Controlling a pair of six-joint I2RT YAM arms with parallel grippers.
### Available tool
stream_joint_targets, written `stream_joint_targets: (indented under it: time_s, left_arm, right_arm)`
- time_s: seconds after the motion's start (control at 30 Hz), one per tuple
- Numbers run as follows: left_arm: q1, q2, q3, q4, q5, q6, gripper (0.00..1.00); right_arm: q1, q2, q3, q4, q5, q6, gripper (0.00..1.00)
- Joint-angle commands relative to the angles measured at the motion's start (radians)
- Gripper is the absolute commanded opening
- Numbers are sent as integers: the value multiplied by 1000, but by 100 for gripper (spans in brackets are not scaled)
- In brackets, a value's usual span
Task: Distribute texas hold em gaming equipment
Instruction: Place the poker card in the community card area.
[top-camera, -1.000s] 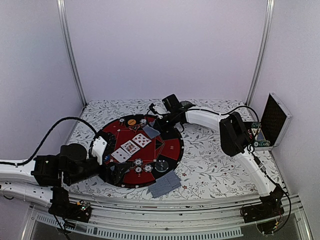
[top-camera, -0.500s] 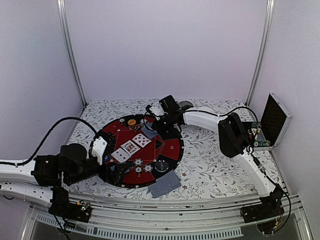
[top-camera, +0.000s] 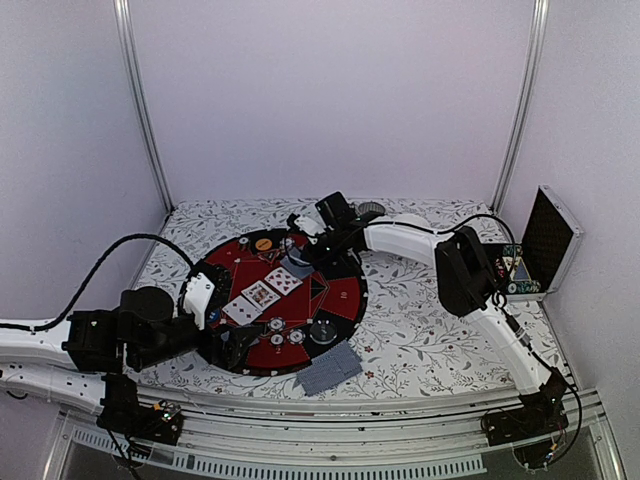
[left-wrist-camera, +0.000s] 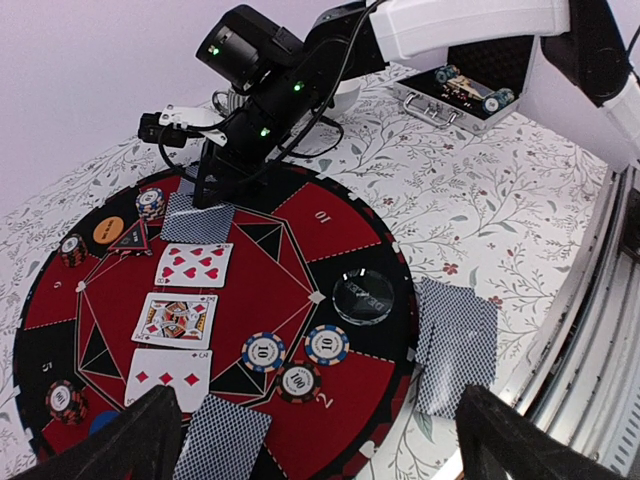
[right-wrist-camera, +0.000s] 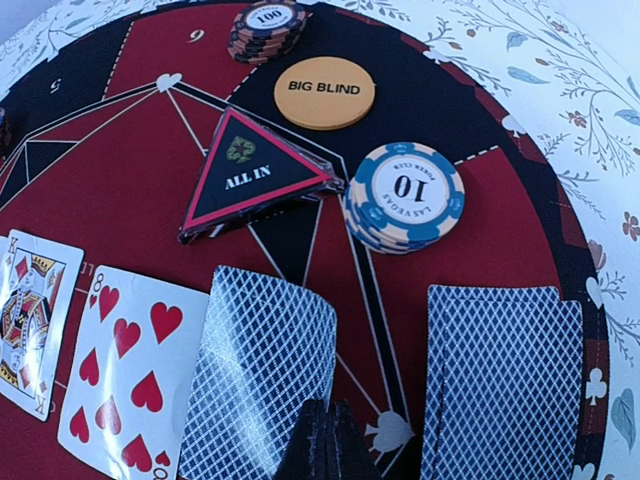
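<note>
Jaws of the left gripper (top-camera: 232, 347) stand wide apart, holding nothing, well above the near left edge of the round red-and-black mat (top-camera: 345, 295). Just inside that edge lies one face-down card (left-wrist-camera: 225, 440). Three face-up cards (left-wrist-camera: 175, 318) form a row across the middle of the mat: a diamonds card nearest, a king between, a hearts card farthest. Right of the row, toward the mat's near edge, three poker chips (left-wrist-camera: 300, 380) sit touching each other, with a clear round button (left-wrist-camera: 362, 295) just beyond them. On the far left part of the mat are an orange BIG BLIND disc (right-wrist-camera: 325, 92), a triangular ALL IN marker (right-wrist-camera: 255, 175), a dark chip stack (right-wrist-camera: 265, 28) and a blue-and-cream chip stack (right-wrist-camera: 405, 195).

The right gripper (right-wrist-camera: 320, 440) reaches over the mat's far side, its jaws pressed together on one edge of a tilted card (right-wrist-camera: 265, 380), back up, just beside the hearts card. Another back-up card (right-wrist-camera: 505, 380) lies flat on its other side, in line with the row. Off the mat, on the flowered table (top-camera: 420, 340) to the near right, rests a loose deck (top-camera: 330, 370), backs up. An open case (top-camera: 545, 245) stands at the far right.
</note>
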Motion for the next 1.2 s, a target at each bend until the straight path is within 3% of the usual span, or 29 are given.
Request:
stream_joint_targets:
  time_s: [0.0,0.77,0.97,1.17]
  left_arm:
    - [13,3,24,-1,-1,9,98]
    - [13,-2,20,-4,-2,8,98]
    - [13,1,20,-3,0,8,98]
    - [14,3,20,-1,-1,8,98]
  right_arm:
    - [24,-12,28,-28,-12,-37,1]
    - [32,-20,28,-22,54,-41,2]
    - [34,-27,28,-15,83,-48,25]
    - [33,-52,28,-8,104,-54,30]
